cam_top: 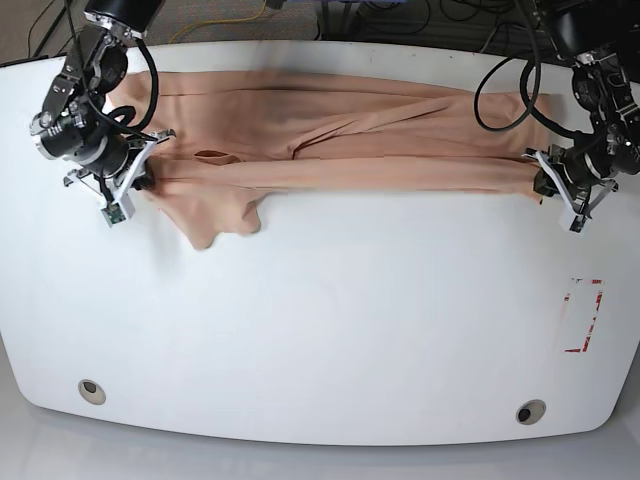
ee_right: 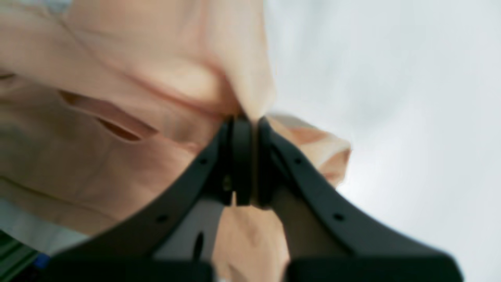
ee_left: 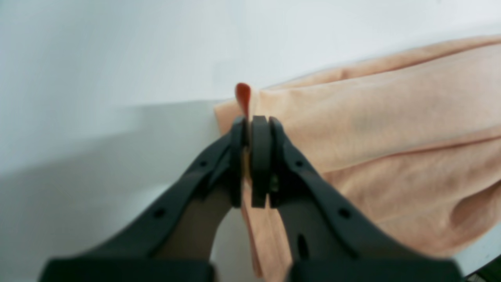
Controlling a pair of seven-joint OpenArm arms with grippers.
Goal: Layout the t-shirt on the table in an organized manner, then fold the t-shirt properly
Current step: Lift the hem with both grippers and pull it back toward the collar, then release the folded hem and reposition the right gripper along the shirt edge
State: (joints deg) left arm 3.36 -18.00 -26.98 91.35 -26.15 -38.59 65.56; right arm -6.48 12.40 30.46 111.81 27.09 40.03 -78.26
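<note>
The peach t-shirt lies stretched in a long band across the far part of the white table, with a sleeve hanging toward the near side at the left. My left gripper is shut on the cloth's right end, pinching a folded edge. My right gripper is shut on the shirt's left end, with bunched fabric beside it. A slit-like opening shows near the left end.
Two round grommet holes sit near the table's front edge. A red-marked rectangle lies at the right. Cables trail from the arms at the far edge.
</note>
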